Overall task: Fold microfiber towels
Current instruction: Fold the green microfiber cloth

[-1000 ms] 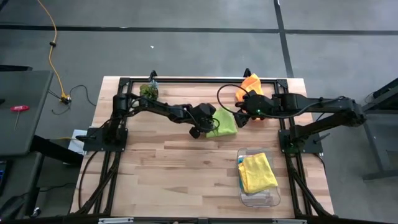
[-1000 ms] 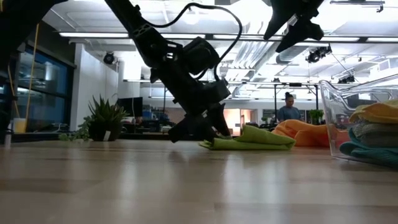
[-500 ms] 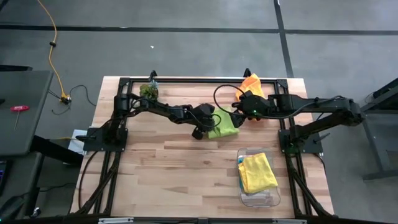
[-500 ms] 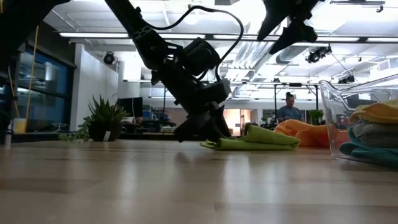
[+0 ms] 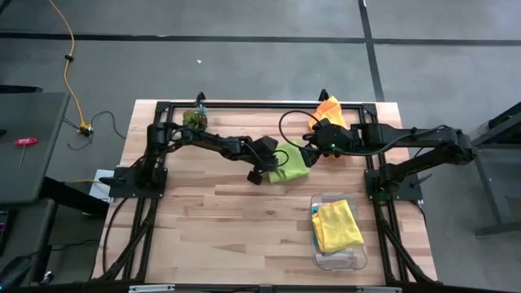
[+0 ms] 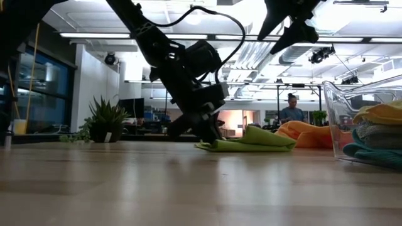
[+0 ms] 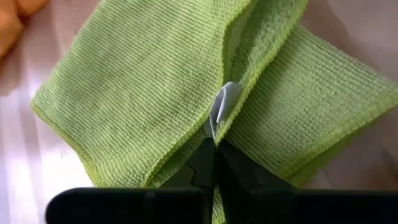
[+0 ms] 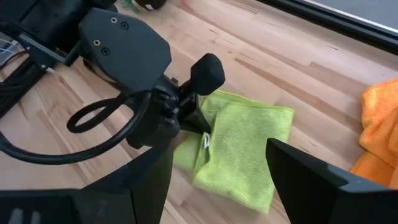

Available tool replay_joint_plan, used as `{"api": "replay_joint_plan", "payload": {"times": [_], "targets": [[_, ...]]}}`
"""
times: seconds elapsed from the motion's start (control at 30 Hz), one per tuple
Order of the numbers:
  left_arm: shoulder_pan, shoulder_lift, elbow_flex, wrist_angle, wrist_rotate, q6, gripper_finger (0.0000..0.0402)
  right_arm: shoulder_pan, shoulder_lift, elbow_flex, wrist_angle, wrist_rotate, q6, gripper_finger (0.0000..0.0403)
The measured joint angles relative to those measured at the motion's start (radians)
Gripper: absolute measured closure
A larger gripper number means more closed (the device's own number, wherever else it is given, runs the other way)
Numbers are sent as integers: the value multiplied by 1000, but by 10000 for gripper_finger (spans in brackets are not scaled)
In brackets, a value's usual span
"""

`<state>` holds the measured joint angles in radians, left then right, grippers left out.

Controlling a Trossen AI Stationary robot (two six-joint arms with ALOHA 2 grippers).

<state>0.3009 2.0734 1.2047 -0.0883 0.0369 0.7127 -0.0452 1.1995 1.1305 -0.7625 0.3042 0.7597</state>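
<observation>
My left end effector is pinched shut on the lime towel's edge by its white tag, mid-bench. My right end effector hovers above, fingers wide. This is the fold step; next, I judge, I drag the whole towel left by that edge.

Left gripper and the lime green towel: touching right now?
Touching. The left wrist view shows the left gripper shut on the lime green towel, fingertips pinching its fold beside the white tag; the right wrist view agrees.
</observation>
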Motion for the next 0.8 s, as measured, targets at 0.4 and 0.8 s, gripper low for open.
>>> {"api": "replay_joint_plan", "payload": {"times": [0.4, 0.8], "targets": [[0, -161, -157, -51, 43, -4, 401, 0, 0, 0, 19, 4, 0, 154], [38, -332, -169, -146, 38, 41, 401, 0, 0, 0, 30, 8, 1, 154]]}}
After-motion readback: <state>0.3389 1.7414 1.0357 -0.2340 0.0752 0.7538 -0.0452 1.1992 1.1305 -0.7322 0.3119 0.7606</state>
